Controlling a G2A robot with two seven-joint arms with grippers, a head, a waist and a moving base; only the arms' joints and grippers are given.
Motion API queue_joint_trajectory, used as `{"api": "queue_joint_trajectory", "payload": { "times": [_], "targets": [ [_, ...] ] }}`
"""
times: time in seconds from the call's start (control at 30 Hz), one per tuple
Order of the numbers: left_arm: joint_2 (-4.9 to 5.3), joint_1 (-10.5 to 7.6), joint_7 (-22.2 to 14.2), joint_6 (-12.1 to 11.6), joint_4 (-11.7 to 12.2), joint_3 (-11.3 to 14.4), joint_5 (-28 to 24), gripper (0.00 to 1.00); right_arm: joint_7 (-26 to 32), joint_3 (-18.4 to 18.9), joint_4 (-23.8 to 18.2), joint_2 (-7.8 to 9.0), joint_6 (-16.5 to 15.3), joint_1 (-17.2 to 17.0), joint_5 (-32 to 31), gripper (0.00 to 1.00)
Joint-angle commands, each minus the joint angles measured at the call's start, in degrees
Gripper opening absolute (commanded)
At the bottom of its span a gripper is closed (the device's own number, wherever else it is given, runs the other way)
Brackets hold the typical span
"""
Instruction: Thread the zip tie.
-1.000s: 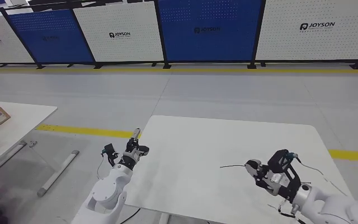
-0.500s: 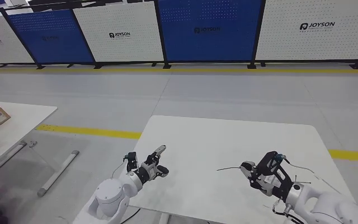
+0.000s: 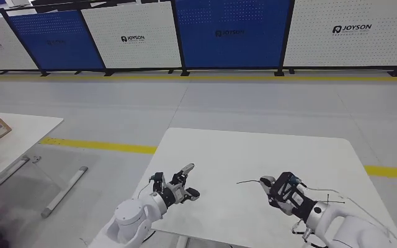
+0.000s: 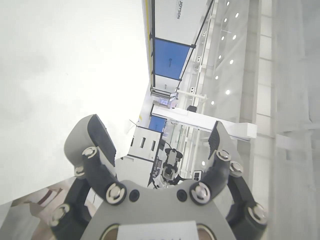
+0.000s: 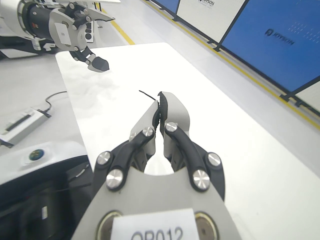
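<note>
My right gripper (image 5: 160, 101) was pinched shut on the black zip tie (image 5: 147, 95), with its thin tail poking out just past my fingertips, clear above the white table (image 5: 212, 116), so that end was free to be fed. My left gripper (image 4: 160, 136) was spread wide and held nothing. It was well apart from my right one and pointed toward it, probably ready to take the tail.

This is looking like a factory test hall; blue-and-white pegboard partitions (image 3: 232, 34) are fencing grey flooring (image 3: 248, 99) carrying yellow lines (image 3: 93, 145).
</note>
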Motion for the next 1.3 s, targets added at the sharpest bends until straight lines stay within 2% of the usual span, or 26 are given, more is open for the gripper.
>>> {"api": "queue_joint_trajectory", "payload": {
  "times": [0.0, 0.13, 0.23, 0.27, 0.57, 0.63, 0.8, 0.9, 0.93, 1.0, 1.27],
  "targets": [
    [0.63, -1.04, 1.8, 0.0, 0.1, 3.0, -5.7, 1.00, 0.3, -1.5, -0.2, -0.46, 0.5, 1.2, -3.8, 0.00],
    [2.92, -6.16, 8.2, 0.0, -0.1, 10.6, -10.6, 1.00, 2.1, -5.1, 0.2, -1.57, 1.5, 3.6, -11.3, 0.00],
    [4.52, -10.75, 11.4, 0.0, 1.7, 15.2, -18.9, 1.00, 3.0, -6.5, 1.0, -2.22, 1.1, 4.9, -11.6, 0.00],
    [4.71, -11.39, 11.8, 0.0, 1.9, 15.6, -20.2, 1.00, 3.0, -6.5, 1.0, -2.22, 1.1, 4.9, -11.6, 0.00],
    [4.71, -11.39, 11.8, 0.0, 1.9, 15.6, -20.2, 1.00, 3.0, -6.5, 1.0, -2.22, 1.1, 4.9, -11.6, 0.00],
    [4.57, -11.23, 11.5, 0.0, 2.7, 16.1, -22.1, 1.00, 2.5, -6.8, 1.1, -2.35, 0.1, 4.8, -12.3, 0.00],
    [4.54, -12.42, 11.4, 0.0, 3.6, 17.1, -26.7, 1.00, 2.0, -8.1, -0.3, -2.88, -3.5, 6.0, -17.3, 0.00],
    [4.94, -13.71, 11.7, 0.0, 3.7, 18.3, -28.6, 1.00, 1.8, -10.0, -0.6, -2.90, -3.5, 6.8, -20.9, 0.00],
    [5.24, -14.33, 13.2, 0.0, 3.5, 18.4, -26.9, 1.00, 2.0, -10.8, -0.7, -2.83, -3.5, 7.3, -22.1, 0.00],
    [5.48, -14.46, 14.9, 0.0, 2.2, 18.4, -25.1, 1.00, 0.8, -11.7, -0.7, -2.70, -3.5, 8.1, -22.0, 0.00],
    [5.48, -14.46, 14.9, 0.0, 2.2, 18.4, -25.1, 1.00, 0.8, -11.7, -0.7, -2.70, -3.5, 8.1, -22.0, 0.00]
  ]
}}
